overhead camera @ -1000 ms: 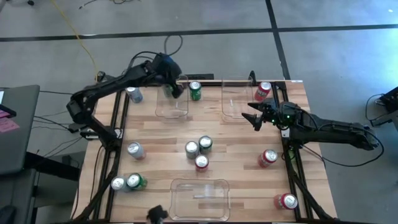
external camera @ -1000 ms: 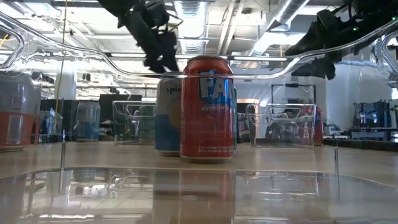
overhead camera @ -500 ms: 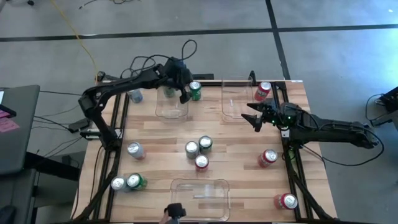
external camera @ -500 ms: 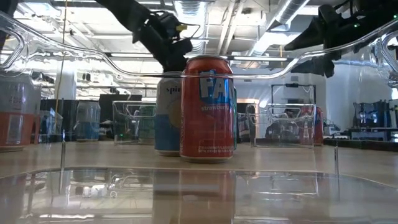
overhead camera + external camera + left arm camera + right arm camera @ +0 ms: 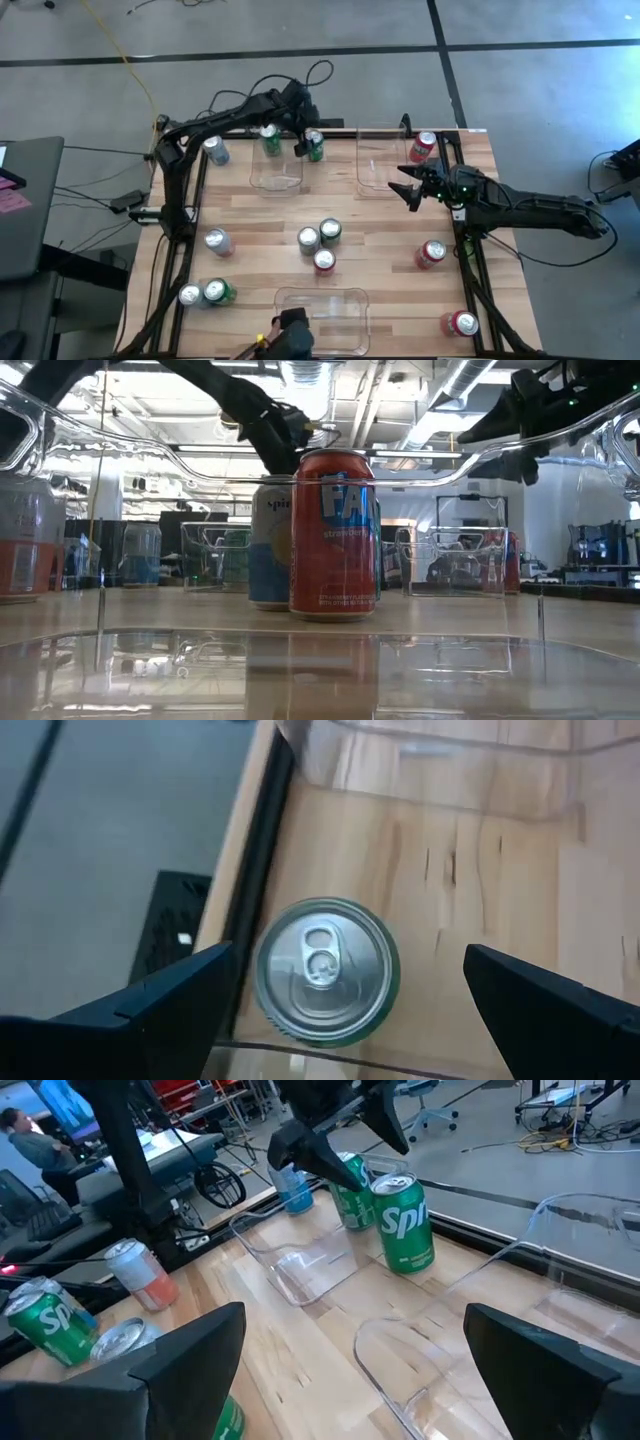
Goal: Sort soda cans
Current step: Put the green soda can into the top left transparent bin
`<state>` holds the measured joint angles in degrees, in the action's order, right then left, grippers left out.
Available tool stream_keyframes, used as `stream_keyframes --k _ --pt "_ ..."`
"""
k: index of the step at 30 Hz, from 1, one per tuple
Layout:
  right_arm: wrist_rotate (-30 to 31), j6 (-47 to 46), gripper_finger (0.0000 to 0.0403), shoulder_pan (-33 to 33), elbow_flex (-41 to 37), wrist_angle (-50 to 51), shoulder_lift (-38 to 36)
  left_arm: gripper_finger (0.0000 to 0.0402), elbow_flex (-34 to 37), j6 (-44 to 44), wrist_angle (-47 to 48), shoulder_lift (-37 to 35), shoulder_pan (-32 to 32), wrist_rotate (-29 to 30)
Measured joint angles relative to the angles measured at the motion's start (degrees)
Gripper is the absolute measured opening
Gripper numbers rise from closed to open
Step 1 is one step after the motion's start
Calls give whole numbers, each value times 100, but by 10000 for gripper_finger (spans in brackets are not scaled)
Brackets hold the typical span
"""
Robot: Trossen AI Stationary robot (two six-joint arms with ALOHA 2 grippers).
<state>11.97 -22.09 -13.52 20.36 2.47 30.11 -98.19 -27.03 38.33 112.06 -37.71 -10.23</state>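
A wooden table (image 5: 380, 225) seen from above, with soda cans scattered across it and three clear plastic bins. Along the left edge stand a silver can (image 5: 216, 152) at the far corner, another silver can (image 5: 217, 241) midway, and a silver and green pair (image 5: 205, 293) at the near corner. The left gripper (image 5: 303, 140) hangs at the far edge with its fingers spread wide, directly above an upright green can (image 5: 326, 971) that stands between the two fingertips without touching either. That can stands just beside the far-left clear bin (image 5: 276, 170), on the bin's right, and a second green can (image 5: 270, 139) sits at that bin's far end. At the table's middle three cans cluster: silver, green and a red can (image 5: 324, 261). A near bin (image 5: 322, 318) lies by the front edge. The right gripper (image 5: 408, 186) hovers over the near edge of the far-right bin (image 5: 378, 160), fingers apart and holding nothing. Red cans stand at the far right corner (image 5: 422, 146), the right side (image 5: 431, 252) and the near right corner (image 5: 461, 323)
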Motion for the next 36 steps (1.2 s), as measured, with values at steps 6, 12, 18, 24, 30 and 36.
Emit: stream_keyframes --k 6,12,18,24,30,36 --pt "9 5 395 0 0 41 1 387 -6 -103 -166 121 9 -3" --pt "11 2 395 -1 0 45 37 387 7 -57 -245 261 -58 87" --pt "13 -36 395 -2 0 29 128 387 7 -28 -288 413 -67 133" --pt "13 -39 395 -2 0 23 223 372 7 60 -270 551 -65 217" --pt "37 -41 395 -11 -2 14 221 309 9 143 -323 530 -72 225" --pt "133 -41 395 -13 0 8 219 295 7 268 -353 530 -79 306"
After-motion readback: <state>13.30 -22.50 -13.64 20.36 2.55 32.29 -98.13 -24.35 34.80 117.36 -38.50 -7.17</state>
